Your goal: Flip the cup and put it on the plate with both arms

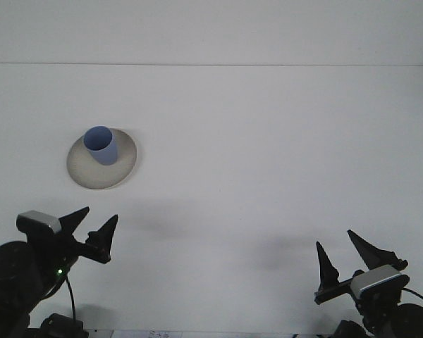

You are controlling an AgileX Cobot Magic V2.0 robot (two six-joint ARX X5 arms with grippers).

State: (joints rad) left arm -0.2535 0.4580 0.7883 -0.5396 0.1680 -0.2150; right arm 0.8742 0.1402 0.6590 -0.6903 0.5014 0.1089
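Note:
A blue cup (101, 145) stands upright, mouth up, on a round beige plate (123, 167) at the left of the white table. My left gripper (92, 227) is low at the front left, well short of the plate, open with nothing between its fingers. At the front right my right gripper (344, 253) is also open and empty, far from the cup.
The white table (268, 141) stretches back to a pale wall; its far edge runs across the top of the view. Both arm bases sit at the bottom corners.

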